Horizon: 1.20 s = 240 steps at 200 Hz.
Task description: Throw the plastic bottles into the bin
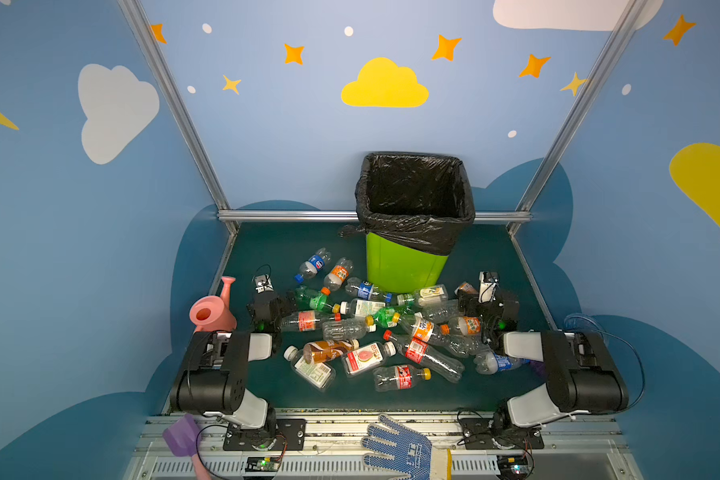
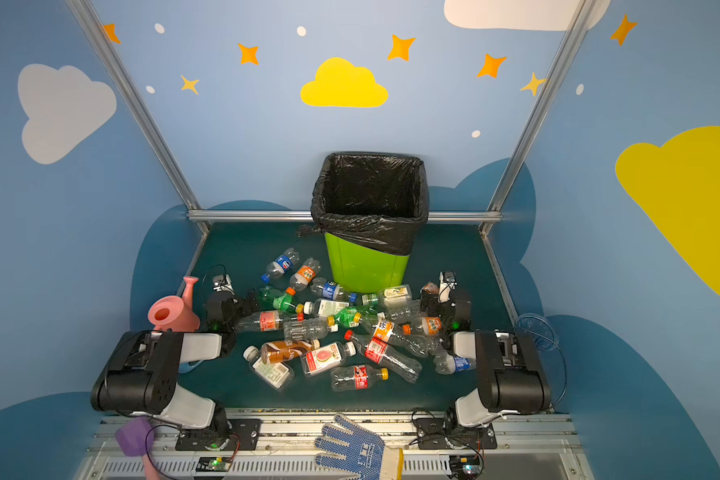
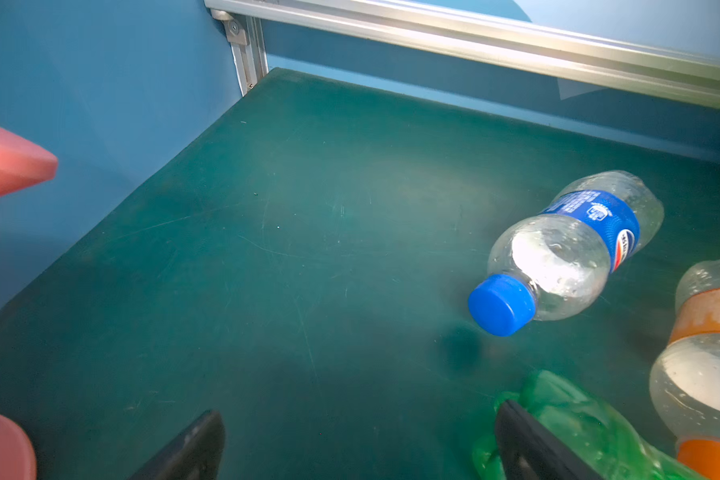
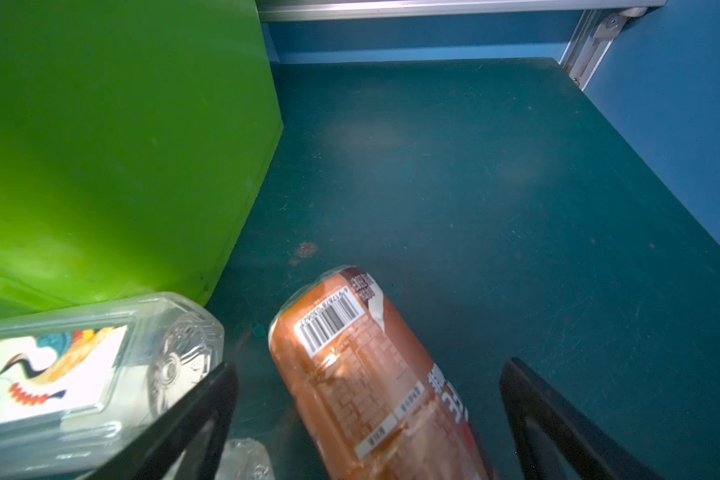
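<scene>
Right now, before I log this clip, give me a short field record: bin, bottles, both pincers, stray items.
bin: upright at the far side of the table, black liner; no bottle visible inside
plastic bottles: lying scattered on the table in front of the bin
left pincer: open, empty, low beside a green bottle
right pincer: open, brown-label bottle lying between its jaws, not gripped
other items: pink watering can at the table's left edge; glove in front of the table

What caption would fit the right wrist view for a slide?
Open right tool framing a brown-labelled bottle lying near the green bin.
</scene>
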{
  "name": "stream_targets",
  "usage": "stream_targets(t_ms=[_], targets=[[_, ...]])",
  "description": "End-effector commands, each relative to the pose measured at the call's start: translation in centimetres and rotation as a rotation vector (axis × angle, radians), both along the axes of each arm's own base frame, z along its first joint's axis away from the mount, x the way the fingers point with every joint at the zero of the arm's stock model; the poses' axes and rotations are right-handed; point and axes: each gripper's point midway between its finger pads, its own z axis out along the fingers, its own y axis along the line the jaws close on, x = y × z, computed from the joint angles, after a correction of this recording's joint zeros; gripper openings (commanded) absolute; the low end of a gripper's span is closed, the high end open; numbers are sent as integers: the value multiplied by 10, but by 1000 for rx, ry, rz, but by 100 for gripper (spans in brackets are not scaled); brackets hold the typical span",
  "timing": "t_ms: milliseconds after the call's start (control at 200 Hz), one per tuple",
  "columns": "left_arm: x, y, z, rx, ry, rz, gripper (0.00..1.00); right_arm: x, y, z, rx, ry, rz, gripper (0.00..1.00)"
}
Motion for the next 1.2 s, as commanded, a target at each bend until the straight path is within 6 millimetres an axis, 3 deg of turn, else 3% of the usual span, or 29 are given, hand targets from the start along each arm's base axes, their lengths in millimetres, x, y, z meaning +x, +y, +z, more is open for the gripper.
stream_targets(t_ms=[0, 1196], targets=[[6, 1, 11, 15, -23, 4, 100, 3, 1, 9, -3, -24, 7, 98], [6, 1, 11, 14, -26, 5, 100, 4, -1, 11, 19, -30, 0, 98]])
